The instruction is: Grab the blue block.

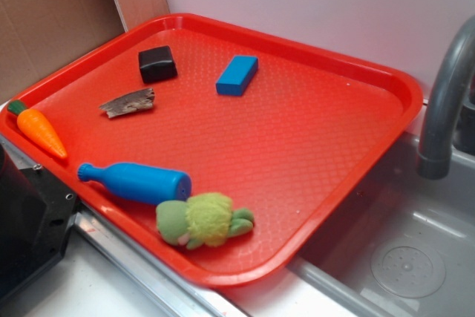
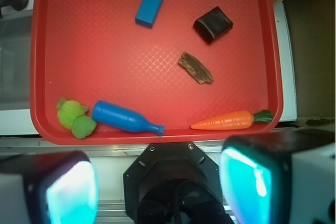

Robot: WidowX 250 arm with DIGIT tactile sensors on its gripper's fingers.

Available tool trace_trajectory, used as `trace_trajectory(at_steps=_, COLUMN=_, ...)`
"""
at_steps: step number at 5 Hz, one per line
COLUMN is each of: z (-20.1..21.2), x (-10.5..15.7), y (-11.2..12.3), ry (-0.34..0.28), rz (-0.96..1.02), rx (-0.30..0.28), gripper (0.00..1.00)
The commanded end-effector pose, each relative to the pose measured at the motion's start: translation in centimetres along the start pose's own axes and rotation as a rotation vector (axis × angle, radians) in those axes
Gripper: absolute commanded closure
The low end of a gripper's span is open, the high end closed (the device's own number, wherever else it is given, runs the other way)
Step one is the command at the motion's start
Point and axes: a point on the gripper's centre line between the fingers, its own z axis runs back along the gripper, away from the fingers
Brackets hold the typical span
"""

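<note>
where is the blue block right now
The blue block lies flat on the red tray's far side, apart from and right of the black cube in the exterior view.

Red tray (image 1: 386, 79) holds blue block (image 1: 237, 75), carrot (image 1: 41, 131).

The red tray (image 1: 356, 176) looks like hard plastic, its floor embossed with a fine diamond grain and its raised rim smooth and faintly glossy. The blue block (image 1: 237, 75) has plain, smooth, matt faces. The black cube (image 1: 157, 64) is smooth with a soft sheen on top. The brown scrap (image 1: 128, 102) has a rough, splintered, bark-like surface. The carrot (image 1: 41, 131) looks like smooth moulded plastic with shallow ridges, and the blue bottle-shaped toy (image 1: 136, 182) is smooth and slightly shiny. The green toy (image 1: 203, 220) is fuzzy cloth plush. The sink (image 1: 415, 257) and faucet (image 1: 445, 102) look like dull grey brushed metal. The tool's pads (image 2: 71, 192) shine translucent cyan.
</note>
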Motion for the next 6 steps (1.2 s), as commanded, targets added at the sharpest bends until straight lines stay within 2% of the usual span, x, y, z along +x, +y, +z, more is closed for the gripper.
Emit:
trace_trajectory(at_steps=1, z=0.0, x=0.0, y=0.0, ry=0.000, rz=0.000, rx=0.000, gripper=0.00)
trace_trajectory(at_steps=2, z=-3.7, x=4.7, y=-1.8, ry=0.005, rz=0.154, rx=0.054, gripper=0.00)
trace_trajectory(at_steps=3, z=-5.9, x=8.9, y=-0.9, ry=-0.018, rz=0.285, rx=0.107, gripper=0.00)
trace_trajectory(at_steps=6, z=-5.9, x=8.9, y=-0.9, ry=-0.018, rz=0.285, rx=0.107, gripper=0.00)
